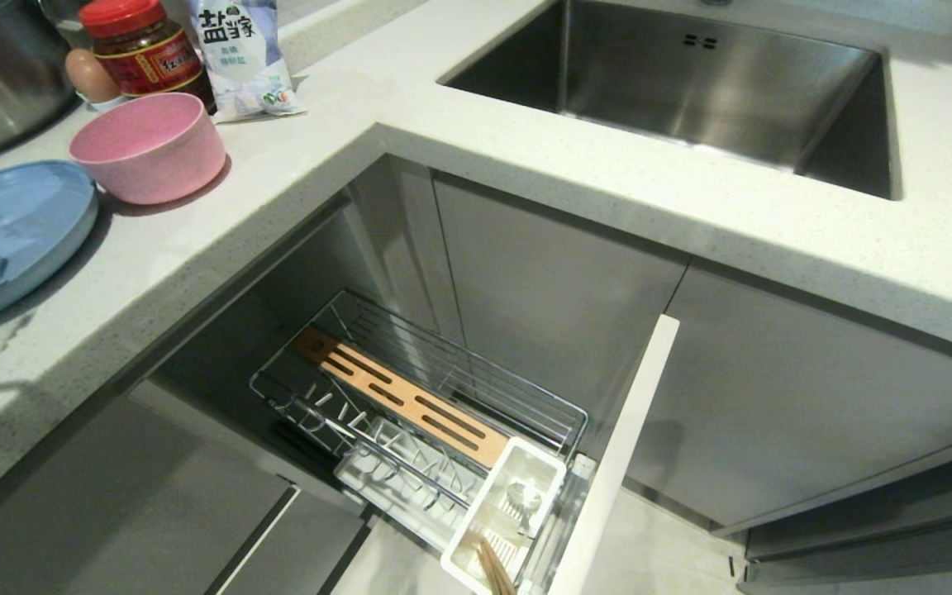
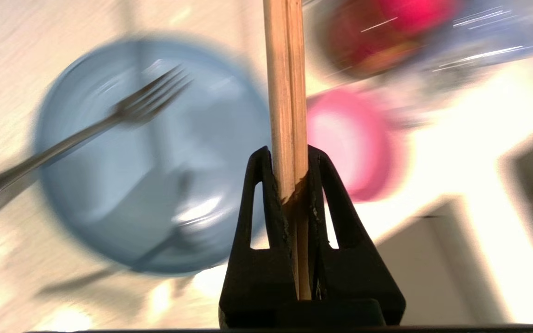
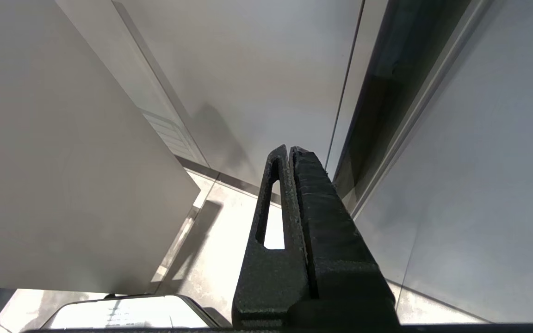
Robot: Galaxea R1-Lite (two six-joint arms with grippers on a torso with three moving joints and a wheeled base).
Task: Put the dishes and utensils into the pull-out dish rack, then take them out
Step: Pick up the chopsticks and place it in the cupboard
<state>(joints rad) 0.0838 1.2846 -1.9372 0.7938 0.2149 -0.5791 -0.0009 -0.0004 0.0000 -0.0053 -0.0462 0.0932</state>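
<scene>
Chopsticks (image 2: 286, 92) pinched in left tool (image 2: 290, 157) — above plate (image 2: 155, 185); right tool (image 3: 289, 155) pressed together.

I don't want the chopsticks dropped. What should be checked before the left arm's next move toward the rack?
1. Left gripper shut on the chopsticks: ok.
2. Both sticks held together, parallel: ok.
3. Pull-out dish rack drawn out: ok.
4. White cutlery caddy open on top: ok.
5. Chopsticks lined up over the caddy: not yet.
6. Right gripper shut, low by the cabinet fronts: ok.
</scene>
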